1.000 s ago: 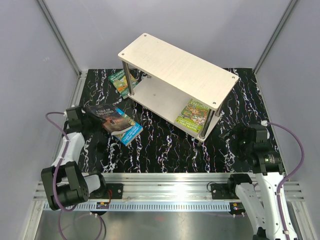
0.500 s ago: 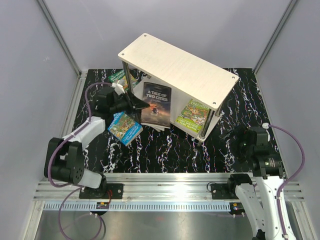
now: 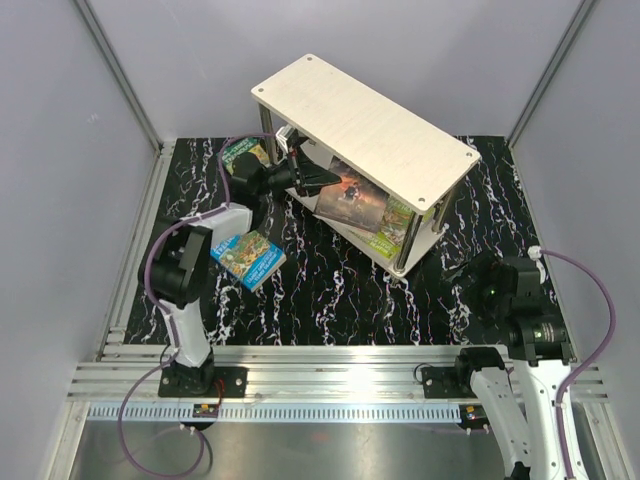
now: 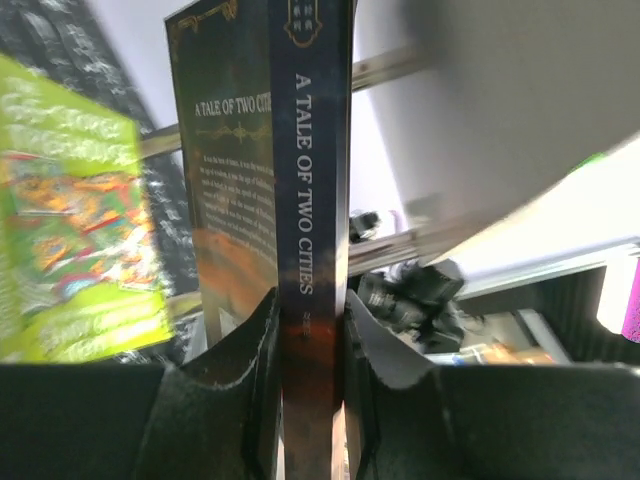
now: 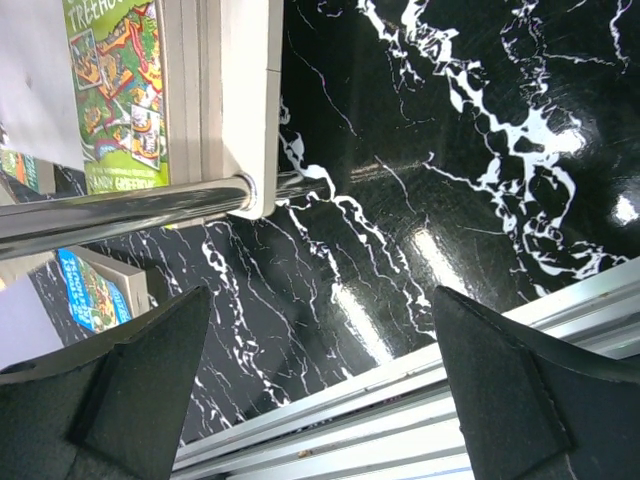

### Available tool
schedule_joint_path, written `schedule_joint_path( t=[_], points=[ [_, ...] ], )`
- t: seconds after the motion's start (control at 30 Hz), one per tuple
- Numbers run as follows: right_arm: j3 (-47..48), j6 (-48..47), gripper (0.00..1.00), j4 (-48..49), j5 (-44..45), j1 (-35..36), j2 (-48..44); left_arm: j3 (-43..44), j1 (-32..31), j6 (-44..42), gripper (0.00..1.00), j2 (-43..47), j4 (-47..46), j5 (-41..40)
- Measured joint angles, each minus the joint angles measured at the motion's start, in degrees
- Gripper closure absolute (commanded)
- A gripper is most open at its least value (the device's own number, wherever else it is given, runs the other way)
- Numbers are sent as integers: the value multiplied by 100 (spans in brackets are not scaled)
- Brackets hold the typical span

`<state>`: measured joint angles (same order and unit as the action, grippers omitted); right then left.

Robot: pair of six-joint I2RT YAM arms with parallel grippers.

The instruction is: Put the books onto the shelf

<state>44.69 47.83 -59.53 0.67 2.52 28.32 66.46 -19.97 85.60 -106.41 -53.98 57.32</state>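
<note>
Left pincer: I am clamping it on the spine of the dark brown book, centre frame, half inside the shelf lower tier. I am judging a level, deeper push best before releasing.

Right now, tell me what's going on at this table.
The left gripper is shut on the spine of a dark book, holding it tilted between the two boards of the shelf, next to a green book on the lower board. The right gripper hangs open over the table near the shelf's corner, holding nothing. A blue book and another green one lie on the table.
</note>
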Motion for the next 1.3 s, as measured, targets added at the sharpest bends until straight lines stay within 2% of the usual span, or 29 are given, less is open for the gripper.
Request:
schedule_joint_path(
  t=[0.1, 0.2, 0.3, 0.4, 0.47, 0.53, 0.67, 0.73, 0.8, 1.03, 1.1, 1.13, 1.17, 1.27, 1.3],
  points=[
    [9, -55, 0, -11, 35, 0, -2, 680, -87, 914, 100, -824, -769, 140],
    [17, -105, 0, -15, 42, 0, 11, 970, -221, 1399, 100, -1379, -1150, 271],
    [63, -162, 0, -20, 92, 0, 50, 999, -376, 1414, 100, -1674, -1268, 531],
    [118, -208, 0, -20, 175, 0, 68, 1005, -557, 929, 100, -1788, -898, 837],
    [153, -240, 0, -24, 197, 0, 90, 1128, -638, 273, 100, -1788, -140, 946],
    [188, -267, 0, -26, 232, 0, 122, 1467, -693, -702, 100, -1801, 1141, 973],
    [203, -310, 0, -31, 295, 0, 192, 3289, -811, -3018, 100, -2181, 4546, 643],
    [203, -315, 0, -33, 302, 0, 229, 4190, -885, -3792, 99, -2433, 5643, 361],
    [203, -315, 0, -31, 319, 0, 254, 4671, -925, -4395, 99, -2583, 6439, 61],
    [203, -310, 0, -33, 343, 0, 289, 5128, -962, -5388, 99, -2841, 7914, -498],
    [203, -308, 0, -33, 345, 0, 291, 5224, -962, -5600, 94, -2844, 8170, -553],
    [203, -304, 0, -31, 343, 0, 293, 5278, -962, -5722, 90, -2844, 8286, -584],
    [203, -302, 0, -33, 343, 0, 297, 5316, -962, -5827, 79, -2844, 8382, -623],
    [203, -269, 0, -28, 341, 0, 345, 5368, -962, -6046, 66, -2844, 8555, -691],
    [203, -256, 0, -28, 341, 0, 363, 5379, -962, -6102, 65, -2844, 8583, -717]
  ],
)
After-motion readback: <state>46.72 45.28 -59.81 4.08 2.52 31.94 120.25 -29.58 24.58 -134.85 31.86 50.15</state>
